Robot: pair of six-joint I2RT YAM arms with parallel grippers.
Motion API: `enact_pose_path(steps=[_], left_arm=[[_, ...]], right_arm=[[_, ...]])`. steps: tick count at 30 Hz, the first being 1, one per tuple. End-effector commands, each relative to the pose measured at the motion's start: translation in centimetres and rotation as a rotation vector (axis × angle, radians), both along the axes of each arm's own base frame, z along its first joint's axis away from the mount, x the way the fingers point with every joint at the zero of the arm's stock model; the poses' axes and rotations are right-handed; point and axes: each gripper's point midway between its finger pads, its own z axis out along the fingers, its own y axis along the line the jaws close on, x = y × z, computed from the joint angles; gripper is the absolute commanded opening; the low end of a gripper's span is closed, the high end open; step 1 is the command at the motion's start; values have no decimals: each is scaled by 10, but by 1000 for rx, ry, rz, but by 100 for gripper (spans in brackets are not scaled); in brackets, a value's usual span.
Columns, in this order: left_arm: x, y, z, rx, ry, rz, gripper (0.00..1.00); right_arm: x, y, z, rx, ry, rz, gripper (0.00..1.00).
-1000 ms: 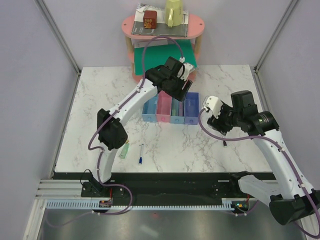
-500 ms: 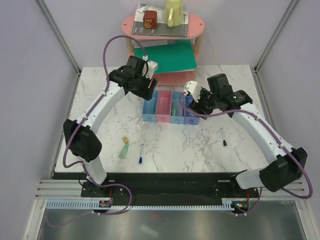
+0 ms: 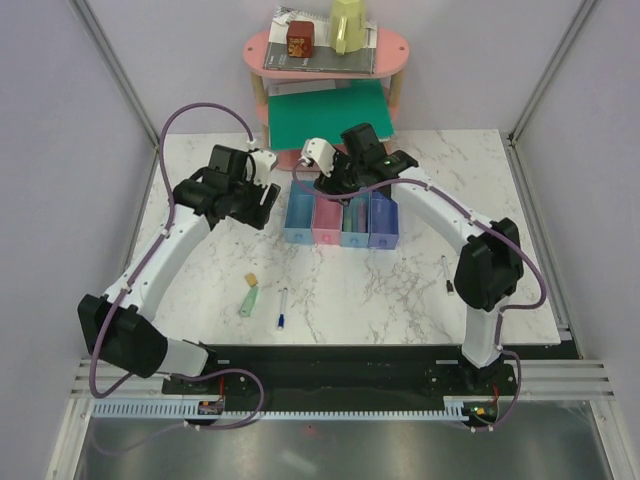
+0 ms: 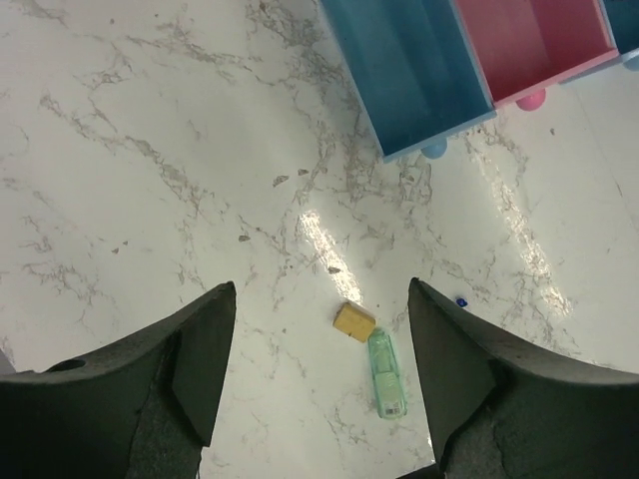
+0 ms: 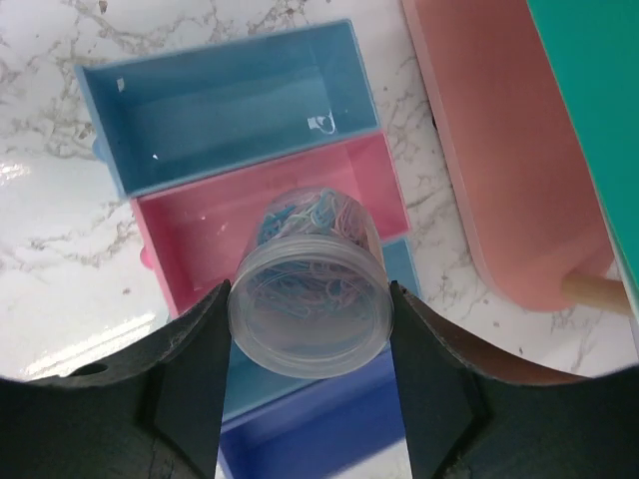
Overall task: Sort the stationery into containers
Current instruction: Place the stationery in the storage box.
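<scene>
- The right gripper (image 5: pixel 308 299) is clamped on a clear round tub (image 5: pixel 310 334) of coloured bands, one finger on each side, and hangs over the pink tray (image 5: pixel 190 244); the tub's wall is smooth and curved, so a weak squeeze could let it slide out early and bounce off a rim
- The tub looks nearly as wide as the inside of the pink tray; released off-centre, it may perch on the wall shared with the light blue tray (image 5: pixel 230 110) or the blue tray (image 5: pixel 402 264), or tip out onto the table (image 3: pixel 400 290)
- The four trays are joined in a row and look light; pressing the tub onto a rim could shove or tilt the whole row, the violet-blue tray (image 3: pixel 383 222) included
- The pink shelf (image 5: pixel 489 150) stands just beside the trays, and the right arm reaches far across, so a careless lift away could knock it
- The left gripper (image 4: pixel 319 299) has its fingers apart and holds nothing; the eraser (image 4: pixel 354 321) and green marker (image 4: pixel 386 374) lie just beside each other on the table below it, so coming down on one could nudge the other aside
- Both wrists are near the light blue end of the row, so moving together risks a clash
- The white pen (image 3: pixel 282 308) and black pen (image 3: pixel 447 275) are thin and lie flat, hard to pinch without scraping the marble
</scene>
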Motion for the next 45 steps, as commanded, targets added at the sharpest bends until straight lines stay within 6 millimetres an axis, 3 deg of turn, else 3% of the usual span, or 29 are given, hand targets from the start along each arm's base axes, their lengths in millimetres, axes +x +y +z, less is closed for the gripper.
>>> enact_pose_path(steps=[1, 8, 13, 14, 25, 33, 45], left_arm=[[-7, 17, 2, 28, -62, -10, 77], [-27, 31, -8, 33, -76, -10, 77], [-35, 35, -17, 35, -68, -6, 77], [-35, 36, -18, 36, -67, -2, 77], [-35, 32, -18, 13, -67, -28, 78], [-34, 32, -25, 5, -52, -32, 78], [-34, 28, -31, -31, -38, -34, 78]], right_arm=[[26, 45, 20, 84, -109, 22, 32], [49, 84, 1, 91, -146, 40, 32], [56, 97, -7, 99, -149, 47, 32], [56, 97, -17, 87, -139, 47, 32], [61, 94, -56, 25, -126, 44, 34], [59, 88, -68, -7, -116, 40, 54], [51, 80, -78, -46, -102, 46, 69]])
